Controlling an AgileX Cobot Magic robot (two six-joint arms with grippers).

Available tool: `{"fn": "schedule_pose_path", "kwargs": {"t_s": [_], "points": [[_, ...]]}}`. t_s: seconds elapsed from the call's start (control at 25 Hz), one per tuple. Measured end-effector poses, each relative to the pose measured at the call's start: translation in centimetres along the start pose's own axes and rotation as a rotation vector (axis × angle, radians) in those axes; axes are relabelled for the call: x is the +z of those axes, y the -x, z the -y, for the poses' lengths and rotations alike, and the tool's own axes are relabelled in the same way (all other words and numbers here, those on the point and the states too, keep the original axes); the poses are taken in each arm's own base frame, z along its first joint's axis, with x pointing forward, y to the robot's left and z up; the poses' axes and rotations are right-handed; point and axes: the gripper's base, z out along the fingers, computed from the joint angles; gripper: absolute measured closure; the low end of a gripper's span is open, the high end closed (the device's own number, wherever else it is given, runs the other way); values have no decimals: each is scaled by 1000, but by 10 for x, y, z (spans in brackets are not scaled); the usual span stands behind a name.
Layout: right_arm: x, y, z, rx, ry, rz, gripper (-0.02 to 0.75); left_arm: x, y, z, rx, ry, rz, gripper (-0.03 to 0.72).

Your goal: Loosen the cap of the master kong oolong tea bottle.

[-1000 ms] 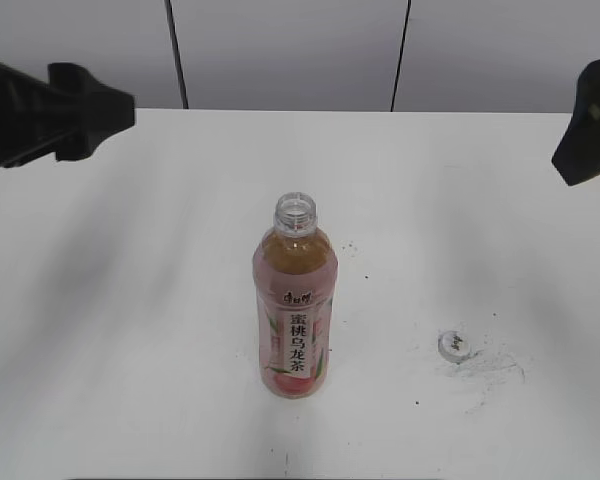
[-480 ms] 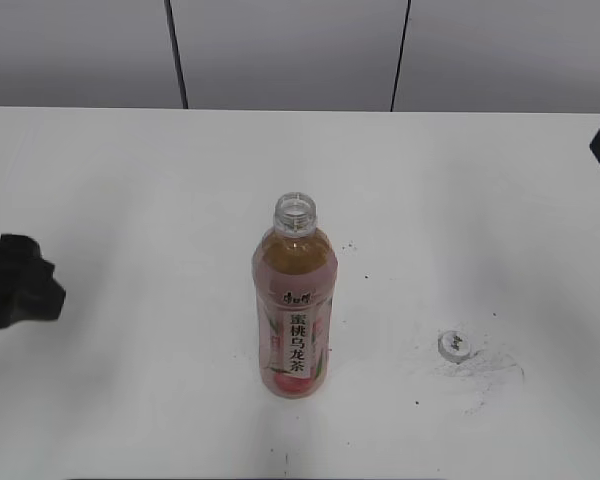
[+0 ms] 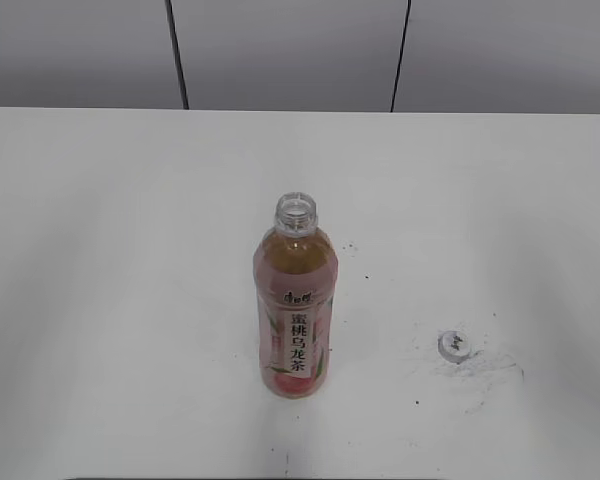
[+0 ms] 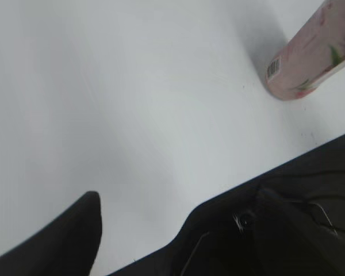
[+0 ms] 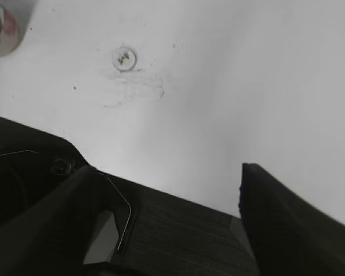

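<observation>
The master kong oolong tea bottle (image 3: 295, 315) stands upright in the middle of the white table, its neck open with no cap on it. The white cap (image 3: 454, 345) lies flat on the table to the bottle's right, among dark smudges. Neither gripper shows in the exterior view. In the left wrist view my left gripper (image 4: 161, 230) is open and empty near the table's front edge, with the bottle's base (image 4: 310, 57) far off at the upper right. In the right wrist view my right gripper (image 5: 172, 198) is open and empty, with the cap (image 5: 124, 58) and the bottle's base (image 5: 3, 26) far ahead.
The white table (image 3: 130, 250) carries only the bottle, the cap and grey scuff marks (image 3: 485, 375). A grey panelled wall (image 3: 280, 50) stands behind it. Both wrist views show the table's dark front edge (image 4: 310, 190) close under the grippers.
Both arms have drawn back out of the exterior view, the left one dropping down the left side first. The bottle and the cap have not moved.
</observation>
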Motion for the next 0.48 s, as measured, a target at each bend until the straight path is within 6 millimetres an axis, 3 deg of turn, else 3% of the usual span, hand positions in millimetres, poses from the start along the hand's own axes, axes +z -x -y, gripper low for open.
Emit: {"fn": "schedule_pose_path", "kwargs": {"t_s": [0.2, 0.32, 0.48], "points": [[-6, -54, -3, 4, -5, 77, 161, -46, -29, -11, 37, 64, 232, 198], [-1, -82, -5, 6, -8, 132, 161, -58, -48, -16, 45, 101, 312, 198], [8, -113, -8, 12, -2, 214, 161, -54, -71, -16, 39, 94, 331, 198]]}}
